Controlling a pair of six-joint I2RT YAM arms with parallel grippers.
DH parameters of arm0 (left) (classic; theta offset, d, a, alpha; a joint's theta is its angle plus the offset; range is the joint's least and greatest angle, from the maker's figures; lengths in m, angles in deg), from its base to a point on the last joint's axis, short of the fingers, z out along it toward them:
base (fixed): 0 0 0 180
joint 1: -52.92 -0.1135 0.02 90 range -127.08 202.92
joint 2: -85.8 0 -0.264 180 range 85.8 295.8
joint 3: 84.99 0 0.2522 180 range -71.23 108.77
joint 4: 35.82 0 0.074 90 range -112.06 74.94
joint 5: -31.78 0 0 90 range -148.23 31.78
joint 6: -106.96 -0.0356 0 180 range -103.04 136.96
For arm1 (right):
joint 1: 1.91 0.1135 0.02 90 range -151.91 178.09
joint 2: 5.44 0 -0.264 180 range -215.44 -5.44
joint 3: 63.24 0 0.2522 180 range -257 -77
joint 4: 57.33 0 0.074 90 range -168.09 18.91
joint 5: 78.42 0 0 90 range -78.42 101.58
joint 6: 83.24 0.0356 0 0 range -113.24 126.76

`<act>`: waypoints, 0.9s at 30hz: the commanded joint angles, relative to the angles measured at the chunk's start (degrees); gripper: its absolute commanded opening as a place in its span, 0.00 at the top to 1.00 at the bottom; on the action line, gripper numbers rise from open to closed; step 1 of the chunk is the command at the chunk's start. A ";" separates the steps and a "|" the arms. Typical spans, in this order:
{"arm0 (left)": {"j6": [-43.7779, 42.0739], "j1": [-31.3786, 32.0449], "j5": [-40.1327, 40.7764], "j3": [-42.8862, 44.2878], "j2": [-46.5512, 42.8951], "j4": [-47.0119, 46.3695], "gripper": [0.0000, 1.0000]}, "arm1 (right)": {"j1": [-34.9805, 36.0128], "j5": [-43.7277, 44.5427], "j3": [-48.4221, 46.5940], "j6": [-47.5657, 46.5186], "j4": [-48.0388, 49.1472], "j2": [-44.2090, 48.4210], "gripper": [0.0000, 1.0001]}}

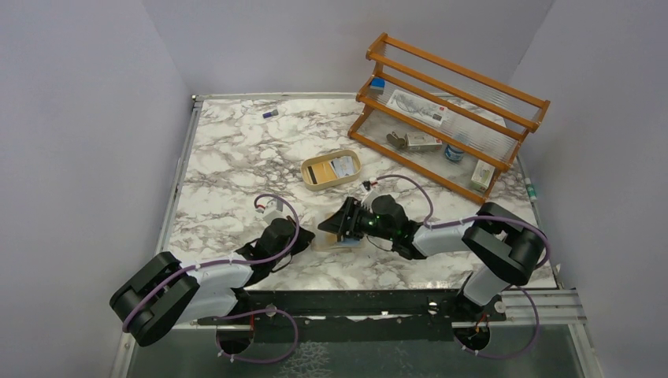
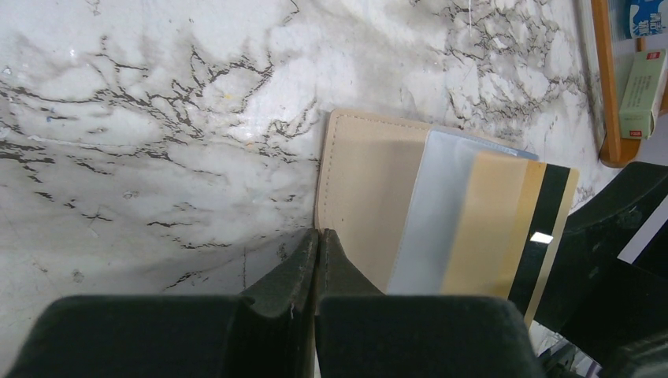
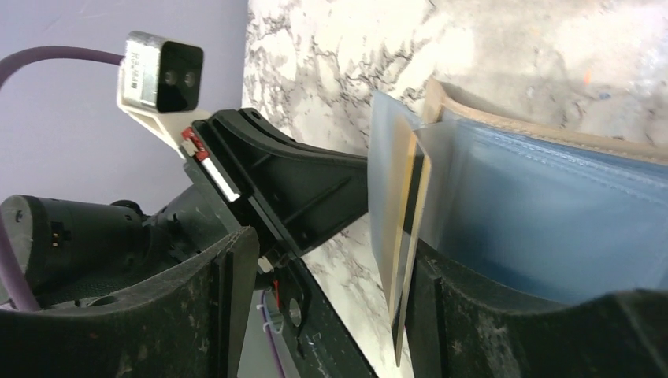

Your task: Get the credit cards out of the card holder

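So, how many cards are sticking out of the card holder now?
1. A pale grey-blue plastic sleeve lies on the beige card holder; a gold card with a black stripe overlaps it. Others may be hidden inside.

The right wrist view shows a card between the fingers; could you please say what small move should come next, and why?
Probably close the right gripper on the credit card: its edge sticks out of the card holder and stands between the open fingers, while the shut left gripper appears to pin the holder's edge.
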 commanded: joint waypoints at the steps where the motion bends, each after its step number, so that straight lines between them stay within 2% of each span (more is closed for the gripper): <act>1: -0.26 0.21 -0.96 -0.83 0.37 5.11 1.00 | -0.69 1.34 1.94 -1.46 -0.61 0.32 0.36; 5: -0.43 0.20 -1.04 -0.74 0.39 5.29 1.00 | -2.15 1.53 4.13 -2.71 -2.07 1.78 0.54; 8: -0.52 0.20 -1.09 -0.65 0.47 5.35 1.00 | -3.70 1.49 6.02 -3.65 -3.02 3.04 0.75; 10: -0.59 0.22 -1.18 -0.65 0.76 5.38 1.00 | -4.88 1.58 6.86 -4.35 -4.65 3.75 0.81; 13: -0.81 0.20 -1.39 -0.56 1.03 5.38 1.00 | -6.21 1.61 7.99 -6.23 -7.10 5.78 0.85; 15: -0.93 0.20 -1.48 -0.64 1.05 5.49 1.00 | -6.99 2.36 8.59 -7.75 -10.02 8.10 0.98; 21: -1.14 0.20 -1.48 -0.65 0.93 5.71 1.00 | -10.03 4.34 6.60 -15.58 -22.35 18.30 0.99; 24: -1.18 0.20 -1.46 -0.54 1.19 5.73 1.00 | -10.59 4.60 1.17 -22.48 -28.66 22.45 0.99; 27: -1.31 0.20 -1.45 -0.39 1.75 5.43 1.00 | -11.34 1.84 -7.57 -29.18 -34.71 20.93 0.99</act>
